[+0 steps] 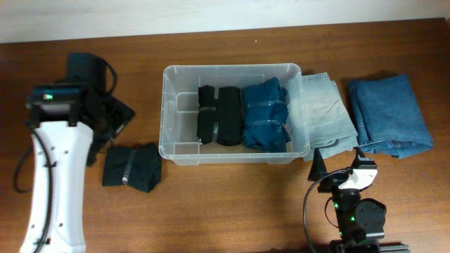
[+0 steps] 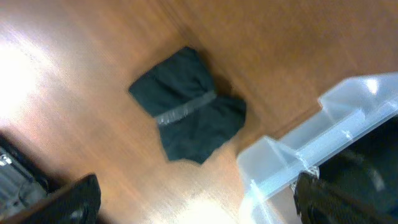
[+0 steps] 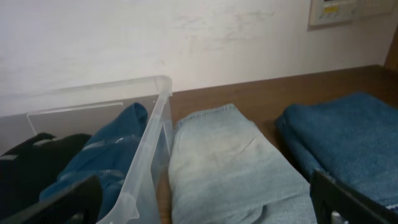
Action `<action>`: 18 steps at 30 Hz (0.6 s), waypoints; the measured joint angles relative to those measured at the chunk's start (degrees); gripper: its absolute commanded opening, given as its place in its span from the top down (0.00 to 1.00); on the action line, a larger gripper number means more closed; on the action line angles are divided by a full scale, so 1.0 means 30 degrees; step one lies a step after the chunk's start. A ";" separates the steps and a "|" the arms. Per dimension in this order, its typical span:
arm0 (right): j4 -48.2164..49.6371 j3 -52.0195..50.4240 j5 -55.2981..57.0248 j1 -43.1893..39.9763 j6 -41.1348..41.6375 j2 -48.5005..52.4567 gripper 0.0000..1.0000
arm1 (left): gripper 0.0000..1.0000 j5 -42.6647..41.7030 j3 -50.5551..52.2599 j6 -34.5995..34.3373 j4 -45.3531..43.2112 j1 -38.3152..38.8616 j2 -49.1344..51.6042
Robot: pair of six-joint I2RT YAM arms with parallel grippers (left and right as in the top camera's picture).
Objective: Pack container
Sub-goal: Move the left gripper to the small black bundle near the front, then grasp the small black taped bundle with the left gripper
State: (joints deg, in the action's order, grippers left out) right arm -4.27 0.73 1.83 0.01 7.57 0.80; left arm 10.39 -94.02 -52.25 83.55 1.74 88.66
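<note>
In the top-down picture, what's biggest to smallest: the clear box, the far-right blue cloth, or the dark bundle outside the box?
1. clear box, the biggest by far
2. blue cloth
3. dark bundle, the smallest

None of them look close in size.

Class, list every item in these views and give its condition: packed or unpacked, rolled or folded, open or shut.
container, lidless, partly filled
black bundle, rolled, banded, inside container
blue bundle, rolled, banded, inside container
dark bundle, banded, on table, unpacked
pale jeans, folded, on table
blue cloth, folded, on table
left gripper, fingers open, empty
right gripper, fingers open, empty
</note>
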 measured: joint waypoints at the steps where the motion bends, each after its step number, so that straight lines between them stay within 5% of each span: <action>1: -0.0007 0.0000 0.0007 0.0000 -0.0007 0.0000 0.02 | 0.01 -0.0197 0.1056 -0.0189 -0.0947 0.0000 -0.0095; 6: -0.0007 0.0000 0.0000 0.0000 0.0000 0.0000 0.02 | 0.00 -0.1661 0.6003 -0.0750 -0.5224 -0.0204 -0.0117; 18: -0.0007 0.0000 0.0000 0.0000 -0.0007 0.0000 0.02 | 0.01 -0.2506 1.0775 -0.2907 -0.8801 -0.1362 -0.0131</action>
State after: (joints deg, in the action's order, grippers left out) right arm -4.29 0.73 1.83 0.01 7.55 0.80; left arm 2.87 -61.69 -60.97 57.14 -2.35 88.27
